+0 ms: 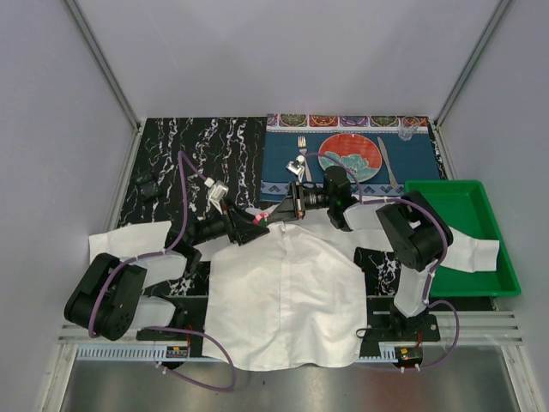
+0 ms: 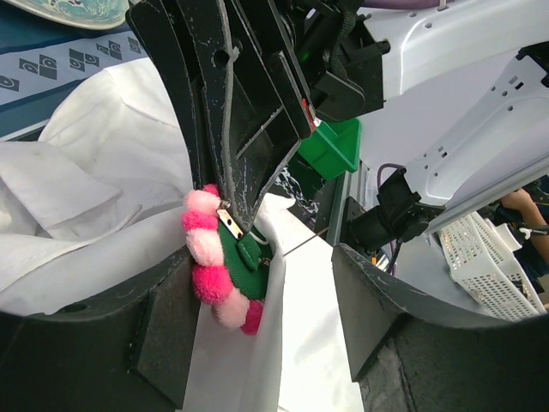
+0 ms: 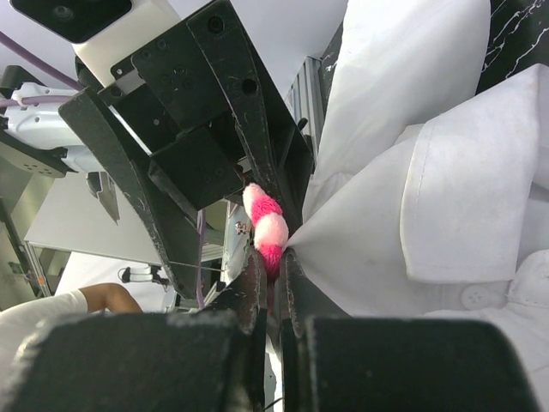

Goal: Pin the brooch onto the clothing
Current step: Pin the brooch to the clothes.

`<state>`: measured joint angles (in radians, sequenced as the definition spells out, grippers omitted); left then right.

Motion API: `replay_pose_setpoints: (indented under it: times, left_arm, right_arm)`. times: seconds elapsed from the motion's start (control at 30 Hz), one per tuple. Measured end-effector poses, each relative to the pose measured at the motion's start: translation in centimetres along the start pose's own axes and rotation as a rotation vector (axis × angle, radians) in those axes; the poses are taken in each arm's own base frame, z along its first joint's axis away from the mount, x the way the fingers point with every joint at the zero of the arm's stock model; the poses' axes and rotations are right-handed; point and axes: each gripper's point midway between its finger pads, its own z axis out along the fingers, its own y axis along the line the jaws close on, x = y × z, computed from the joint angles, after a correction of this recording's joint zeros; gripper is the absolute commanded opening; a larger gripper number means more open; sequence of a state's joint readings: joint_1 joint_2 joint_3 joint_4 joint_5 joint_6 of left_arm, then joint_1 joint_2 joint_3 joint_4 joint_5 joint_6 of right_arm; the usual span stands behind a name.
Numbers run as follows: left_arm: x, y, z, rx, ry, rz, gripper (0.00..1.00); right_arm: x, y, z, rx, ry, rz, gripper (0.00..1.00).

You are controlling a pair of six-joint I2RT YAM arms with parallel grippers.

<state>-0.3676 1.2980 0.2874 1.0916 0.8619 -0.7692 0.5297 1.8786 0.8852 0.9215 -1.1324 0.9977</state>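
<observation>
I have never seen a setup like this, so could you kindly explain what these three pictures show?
These are two robot arms bolted at the near edge of a table. One picture looks down from above; the other two come from cameras on each wrist. A white shirt lies spread on the table, with a plate, fork and knife on a blue mat behind it and a green tray to the right. The right hand is shut on a pink pom-pom brooch at a raised fold of the shirt. The left hand is open around that spot.
</observation>
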Motion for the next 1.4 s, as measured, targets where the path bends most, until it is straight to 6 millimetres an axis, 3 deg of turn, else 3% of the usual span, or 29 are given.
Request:
replay_pose_setpoints:
  times: [0.1,0.3,0.57,0.8,1.0,1.23,1.37,1.4]
  left_arm:
    - [-0.1,0.1,0.0,-0.004,-0.003,-0.001,0.63]
    - [-0.1,0.5,0.1,-0.022,-0.010,-0.019,0.45]
    - [-0.1,0.9,0.1,-0.040,-0.017,-0.037,0.39]
    - [-0.2,1.0,0.1,-0.046,-0.021,-0.056,0.25]
    - [0.0,1.1,0.1,-0.048,-0.016,-0.077,0.02]
    - [0.2,1.2,0.1,-0.048,-0.011,-0.082,0.00]
    - [0.3,1.3,0.0,-0.057,-0.003,-0.086,0.00]
    - [0.4,1.3,0.0,-0.060,-0.002,-0.086,0.00]
  right_arm:
    - [-0.1,-0.1,0.0,0.003,-0.005,0.001,0.00]
    - [-0.1,0.0,0.0,0.003,-0.007,0.000,0.00]
    - [0.0,0.2,0.0,0.001,-0.005,-0.010,0.00]
    - [0.1,0.4,0.0,-0.006,0.004,-0.030,0.00]
    - [0.2,0.3,-0.1,-0.001,0.010,-0.049,0.00]
    - [0.4,0.2,-0.1,0.011,0.021,-0.065,0.00]
    - [0.4,0.0,-0.1,0.023,0.033,-0.075,0.15]
    - [0.4,0.0,-0.1,0.027,0.036,-0.075,0.25]
